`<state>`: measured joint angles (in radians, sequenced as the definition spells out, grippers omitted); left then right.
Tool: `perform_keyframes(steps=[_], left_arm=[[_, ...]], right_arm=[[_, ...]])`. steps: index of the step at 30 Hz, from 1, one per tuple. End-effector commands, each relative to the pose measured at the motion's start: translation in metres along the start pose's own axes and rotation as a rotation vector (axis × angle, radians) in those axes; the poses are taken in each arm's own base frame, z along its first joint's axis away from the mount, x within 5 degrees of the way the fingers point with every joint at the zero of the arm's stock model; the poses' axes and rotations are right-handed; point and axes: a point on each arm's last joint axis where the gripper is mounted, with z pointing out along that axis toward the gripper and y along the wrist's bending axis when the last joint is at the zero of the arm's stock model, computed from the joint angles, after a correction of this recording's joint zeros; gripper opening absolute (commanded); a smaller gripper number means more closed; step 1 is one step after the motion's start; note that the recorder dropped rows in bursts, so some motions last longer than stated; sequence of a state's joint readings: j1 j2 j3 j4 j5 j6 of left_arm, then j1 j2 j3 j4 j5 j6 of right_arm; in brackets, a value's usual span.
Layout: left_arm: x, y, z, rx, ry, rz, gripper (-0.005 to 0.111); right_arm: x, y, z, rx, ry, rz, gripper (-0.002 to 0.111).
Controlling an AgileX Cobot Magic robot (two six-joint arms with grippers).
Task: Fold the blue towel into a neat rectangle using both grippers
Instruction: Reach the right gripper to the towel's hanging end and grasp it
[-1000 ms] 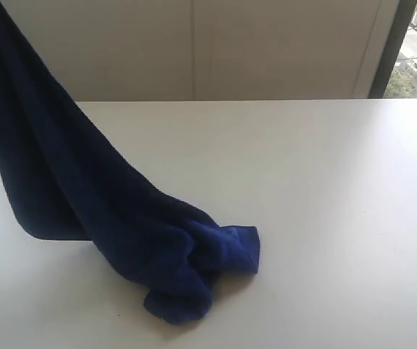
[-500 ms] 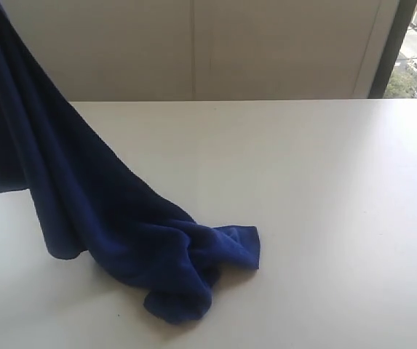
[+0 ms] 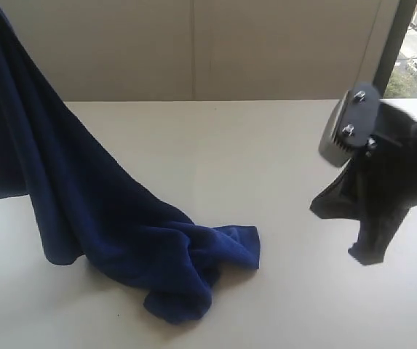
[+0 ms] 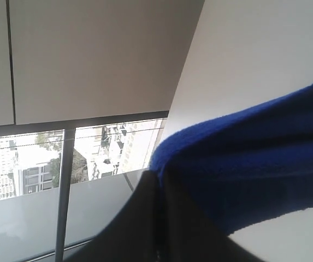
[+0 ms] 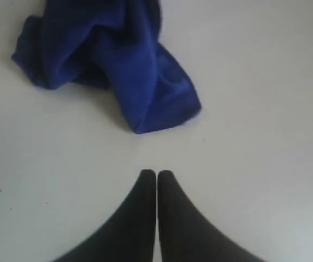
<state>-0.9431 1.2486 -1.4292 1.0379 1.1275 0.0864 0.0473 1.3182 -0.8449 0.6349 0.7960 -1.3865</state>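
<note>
The blue towel [image 3: 121, 225] hangs from the left gripper [image 4: 157, 188], whose jaws are pinched tight on one edge high at the far left. Its lower end lies crumpled on the table [image 3: 303, 145] near the middle. The right gripper [image 5: 156, 173] hovers to the right of the heap, jaws together and empty. No fold is made yet, so all the folding is left to do.

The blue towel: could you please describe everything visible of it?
The blue towel is royal blue, soft and fleecy-looking, unfolded. One end is lifted high at the left, pinched in the shut left claw; the cloth slopes down to a crumpled heap on the white table. The right claw is shut, apart from it.
</note>
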Motion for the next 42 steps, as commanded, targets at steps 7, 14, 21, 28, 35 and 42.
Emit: perform_keyframes(steps=[7,14,21,28,35,42], left_arm=[[0.006,-0.002,-0.004,0.032,0.024,-0.021,0.0],[0.005,-0.004,-0.004,0.062,0.007,-0.029,0.0],[0.003,-0.004,-0.004,0.059,-0.012,-0.03,0.0],[0.002,-0.004,-0.004,0.056,-0.023,-0.03,0.0],[0.003,-0.004,-0.004,0.06,-0.007,-0.03,0.0],[0.009,0.004,-0.004,-0.028,0.056,-0.048,0.0]], right_arm=[[0.001,0.008,0.082,-0.237,0.032,-0.185,0.048],[0.018,0.002,0.13,-0.219,0.084,-0.058,0.051],[0.021,-0.004,0.15,-0.217,0.07,0.063,0.051],[0.016,-0.005,0.154,-0.223,0.027,0.119,0.039],[0.01,-0.01,0.145,-0.163,0.018,0.118,0.0],[-0.018,-0.036,0.066,0.276,-0.034,0.177,0.0]])
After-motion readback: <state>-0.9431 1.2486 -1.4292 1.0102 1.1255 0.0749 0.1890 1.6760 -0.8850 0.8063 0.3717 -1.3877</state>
